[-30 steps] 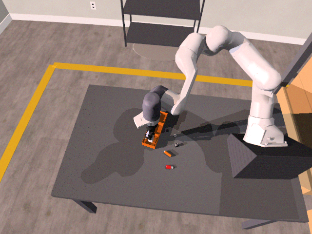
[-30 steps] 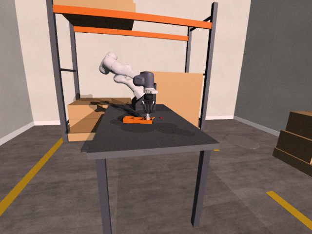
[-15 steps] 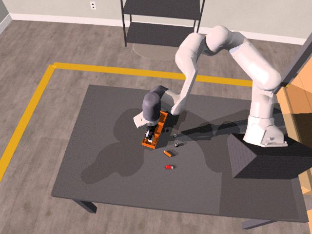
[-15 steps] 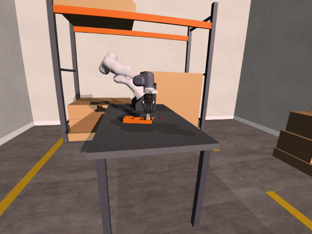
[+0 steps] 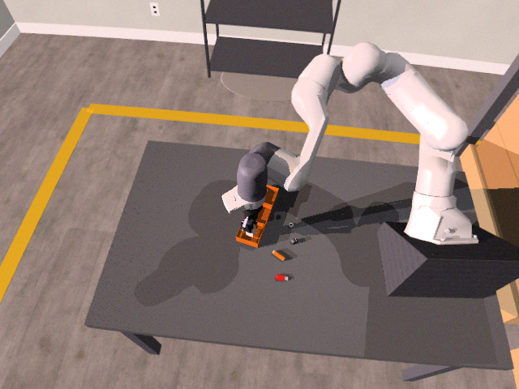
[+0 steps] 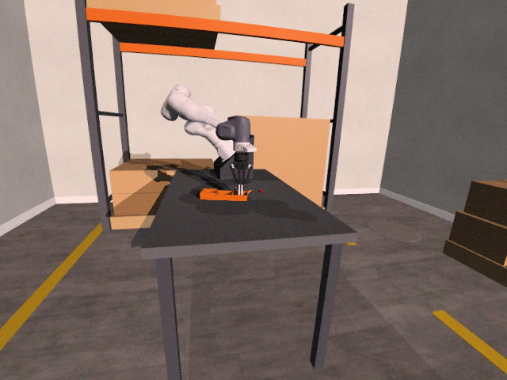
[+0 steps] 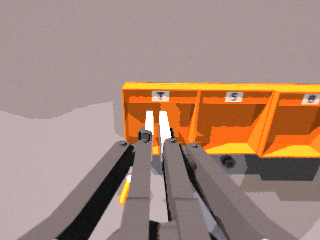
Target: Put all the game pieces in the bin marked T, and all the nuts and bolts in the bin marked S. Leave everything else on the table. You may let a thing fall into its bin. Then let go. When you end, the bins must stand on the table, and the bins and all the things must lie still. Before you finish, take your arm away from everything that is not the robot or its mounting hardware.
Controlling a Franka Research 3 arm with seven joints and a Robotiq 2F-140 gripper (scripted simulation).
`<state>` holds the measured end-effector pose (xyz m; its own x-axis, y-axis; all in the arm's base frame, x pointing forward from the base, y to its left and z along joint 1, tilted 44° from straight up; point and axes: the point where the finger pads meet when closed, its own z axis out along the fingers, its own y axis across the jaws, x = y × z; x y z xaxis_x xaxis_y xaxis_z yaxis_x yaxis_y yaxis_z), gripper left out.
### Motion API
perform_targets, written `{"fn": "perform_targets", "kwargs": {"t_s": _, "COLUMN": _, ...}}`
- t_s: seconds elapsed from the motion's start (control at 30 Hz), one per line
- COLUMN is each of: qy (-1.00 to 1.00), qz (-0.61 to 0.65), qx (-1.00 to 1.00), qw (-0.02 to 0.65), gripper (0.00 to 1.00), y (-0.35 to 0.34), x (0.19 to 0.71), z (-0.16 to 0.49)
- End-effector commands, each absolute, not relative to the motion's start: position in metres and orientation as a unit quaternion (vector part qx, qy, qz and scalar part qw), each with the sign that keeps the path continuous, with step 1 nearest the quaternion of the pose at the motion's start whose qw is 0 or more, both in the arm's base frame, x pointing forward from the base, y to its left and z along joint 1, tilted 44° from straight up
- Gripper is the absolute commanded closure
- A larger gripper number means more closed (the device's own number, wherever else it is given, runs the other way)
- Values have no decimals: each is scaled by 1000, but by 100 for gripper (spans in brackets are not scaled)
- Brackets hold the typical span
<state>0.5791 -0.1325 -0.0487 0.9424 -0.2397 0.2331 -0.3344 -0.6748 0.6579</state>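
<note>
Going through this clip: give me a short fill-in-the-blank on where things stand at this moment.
1. The gripper hangs over the compartment marked ___.
2. Its fingers are ___, with nothing between them.
3. The bin is coloured ___.
4. The red piece lies on the ___, outside the bin.

Missing words: T; slightly open; orange; table

The orange bin [image 7: 220,120] bears white tags: T [image 7: 159,95], S [image 7: 233,97]; the third tag [image 7: 311,99] is unclear.
</note>
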Motion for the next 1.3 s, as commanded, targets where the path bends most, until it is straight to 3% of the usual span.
{"fn": "perform_targets", "kwargs": {"t_s": 0.0, "qy": -159, "qz": 65, "qx": 913, "qw": 371, "gripper": 95, "y": -134, "x": 580, "z": -49}}
{"fn": "perform_targets", "kwargs": {"t_s": 1.27, "qy": -159, "qz": 65, "qx": 913, "qw": 371, "gripper": 95, "y": -114, "x": 580, "z": -29}}
